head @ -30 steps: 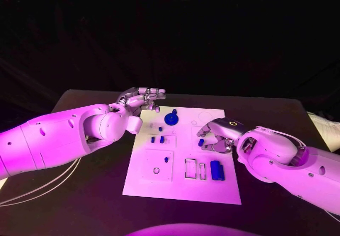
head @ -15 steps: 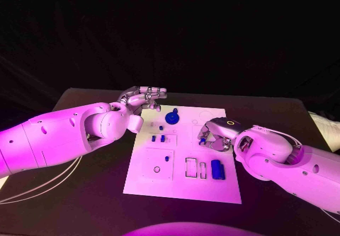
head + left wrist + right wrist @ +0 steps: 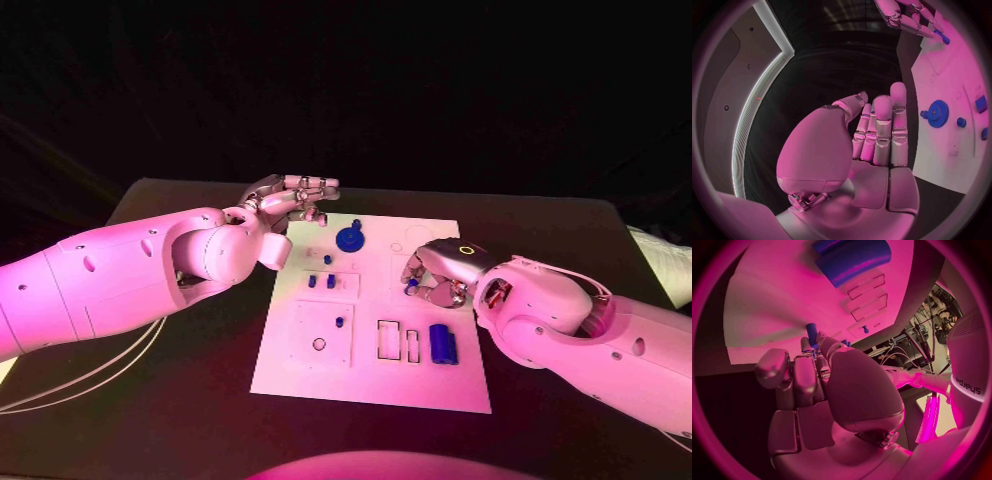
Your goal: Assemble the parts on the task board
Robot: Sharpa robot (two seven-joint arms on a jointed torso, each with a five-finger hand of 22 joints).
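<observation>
Right hand pinches a small blue cylindrical peg at its fingertips, long axis roughly upright, low over the flat white task board. The board lies directly beneath that hand. Left hand, fingers together and empty, hovers beside the board's far corner on the black counter.

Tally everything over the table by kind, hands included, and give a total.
Hands: 2, left hand and right hand
Task board: 1
Blue gear: 1
Large blue cylinder: 1
Small blue pegs on the board: 4
Blue peg pinched in the right hand: 1
Total: 10
</observation>
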